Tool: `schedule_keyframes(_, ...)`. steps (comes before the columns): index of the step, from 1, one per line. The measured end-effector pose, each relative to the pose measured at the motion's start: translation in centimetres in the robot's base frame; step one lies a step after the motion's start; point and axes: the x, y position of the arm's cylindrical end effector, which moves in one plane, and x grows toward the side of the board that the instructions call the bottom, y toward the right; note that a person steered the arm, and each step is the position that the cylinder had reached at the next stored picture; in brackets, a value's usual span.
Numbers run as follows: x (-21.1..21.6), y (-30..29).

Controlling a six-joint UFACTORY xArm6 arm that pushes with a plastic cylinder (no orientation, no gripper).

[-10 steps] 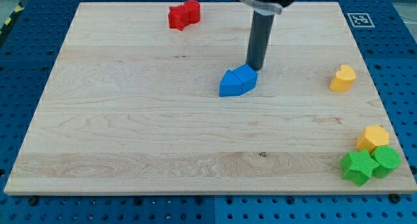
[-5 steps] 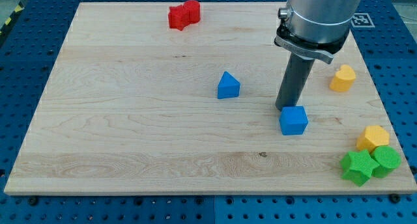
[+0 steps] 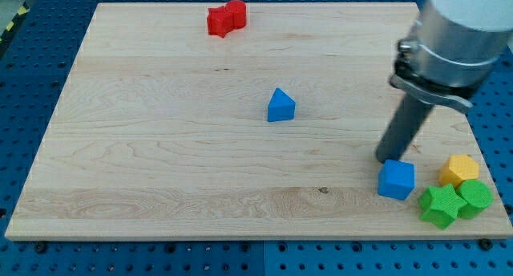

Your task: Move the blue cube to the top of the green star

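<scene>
Lower right of frame: the rod's tip [image 3: 385, 160], an end effector without jaws, touches the blue cube [image 3: 397, 180], light, rigid, easily slid, near the green star [image 3: 440, 205].

arm [image 3: 457, 35]: cut off at top/right edge | yellow heart block: hidden

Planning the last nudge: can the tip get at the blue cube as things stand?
Probably yes. My tip is already at the blue cube's upper-left edge, nothing between them. The green star lies just to the cube's lower right, with the yellow block above it.
</scene>
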Motion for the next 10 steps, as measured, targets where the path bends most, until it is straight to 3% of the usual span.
schedule_keyframes(1,-0.9,-4.2)
schedule_keyframes(3,5.3,-5.2)
schedule_keyframes(10,4.3,2.6)
